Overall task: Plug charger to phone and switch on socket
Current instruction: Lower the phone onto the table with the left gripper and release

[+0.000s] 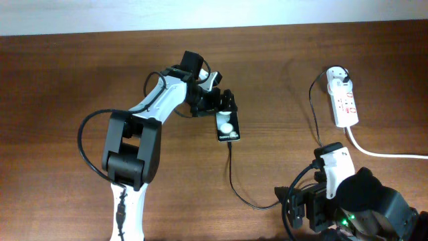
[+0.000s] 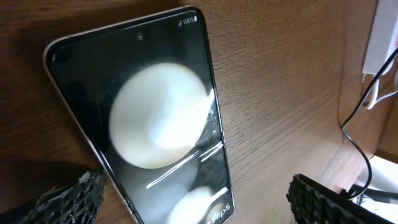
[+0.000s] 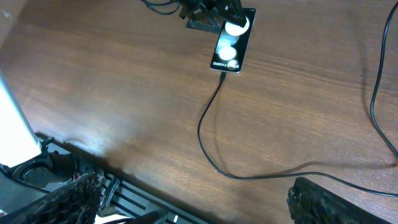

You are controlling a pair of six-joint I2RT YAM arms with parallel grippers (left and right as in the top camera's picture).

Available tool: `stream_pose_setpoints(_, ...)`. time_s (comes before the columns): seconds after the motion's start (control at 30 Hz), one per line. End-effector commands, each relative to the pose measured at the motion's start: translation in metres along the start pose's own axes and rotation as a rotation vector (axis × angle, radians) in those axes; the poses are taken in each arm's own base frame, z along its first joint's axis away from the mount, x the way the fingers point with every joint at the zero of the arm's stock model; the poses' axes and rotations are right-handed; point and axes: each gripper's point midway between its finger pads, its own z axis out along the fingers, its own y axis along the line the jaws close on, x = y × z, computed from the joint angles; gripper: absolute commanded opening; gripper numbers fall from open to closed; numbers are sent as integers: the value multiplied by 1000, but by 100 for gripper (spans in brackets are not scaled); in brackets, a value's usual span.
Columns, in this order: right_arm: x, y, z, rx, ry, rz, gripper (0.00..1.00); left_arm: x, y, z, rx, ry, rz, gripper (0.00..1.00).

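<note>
The phone [image 1: 227, 127] lies flat on the table, its two white round spots showing. It fills the left wrist view [image 2: 161, 118] and sits far off in the right wrist view [image 3: 233, 40]. My left gripper [image 1: 224, 107] is open, its fingers [image 2: 196, 202] on either side of the phone's far end without closing on it. The charger's thin black cable [image 1: 234, 181] runs from the phone's near end, where its tip [image 3: 222, 73] appears plugged in, across to its white plug head [image 1: 340, 75] on the socket [image 1: 346, 104]. My right gripper [image 3: 199, 202] is open and empty, raised at the front right [image 1: 301, 206].
The socket's thick white cord [image 1: 381, 152] trails off to the right edge. The cable loops on the wood in front of my right gripper [image 3: 249, 177]. The socket's edge shows at the top right of the left wrist view [image 2: 382, 37].
</note>
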Motion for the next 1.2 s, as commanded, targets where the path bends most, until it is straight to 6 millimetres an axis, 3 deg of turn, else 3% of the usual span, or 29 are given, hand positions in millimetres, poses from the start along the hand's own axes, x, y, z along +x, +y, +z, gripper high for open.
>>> stream_pose_setpoints(0.0, -4, -1, -2, 5, -18, 2, 99, 17, 54, 20, -182, 49, -49, 99)
stream_pose_setpoints(0.1, -4, -1, -2, 6, -18, 2, 99, 18, 58, 19, -208, 51, -52, 99)
stream_pose_setpoints(0.17, -4, -1, -2, 6, -18, 2, 99, 31, 63, 16, -228, 98, -85, 99)
stream_pose_setpoints(0.23, -4, -1, -2, 6, -18, 2, 99, 44, 70, -2, -243, 144, -151, 99)
stream_pose_setpoints(0.3, -4, -1, -2, 6, -18, 2, 99, 48, 68, -35, -251, 147, -131, 99)
stream_pose_setpoints(0.37, -4, -1, -2, 6, -18, 3, 99, 55, 71, -89, -410, 121, -104, 99)
stream_pose_setpoints(0.4, -4, -1, -2, 6, -18, 2, 99, 60, 69, -105, -454, 114, -100, 99)
stream_pose_setpoints(0.6, -4, -1, -2, 6, -18, 2, 99, 79, 6, -204, -476, -72, -17, 99)
stream_pose_setpoints(0.63, -4, -1, -2, 6, -18, 2, 99, 90, -10, -226, -466, -134, -8, 99)
stream_pose_setpoints(0.73, -4, -1, -2, 6, -18, 2, 99, 127, -29, -263, -460, -324, 38, 99)
stream_pose_setpoints(0.83, -4, -1, -2, 6, -18, 2, 99, 187, -8, -295, -607, -480, 50, 99)
stream_pose_setpoints(0.93, -4, -1, -2, 6, -18, 3, 99, 234, -11, -311, -615, -508, 55, 99)
stream_pose_setpoints(1.03, -4, -1, -2, 6, -18, 2, 99, 286, -8, -314, -625, -457, 38, 99)
stream_pose_setpoints(1.17, -4, -1, -2, 6, -18, 3, 99, 311, -16, -337, -615, -634, 86, 99)
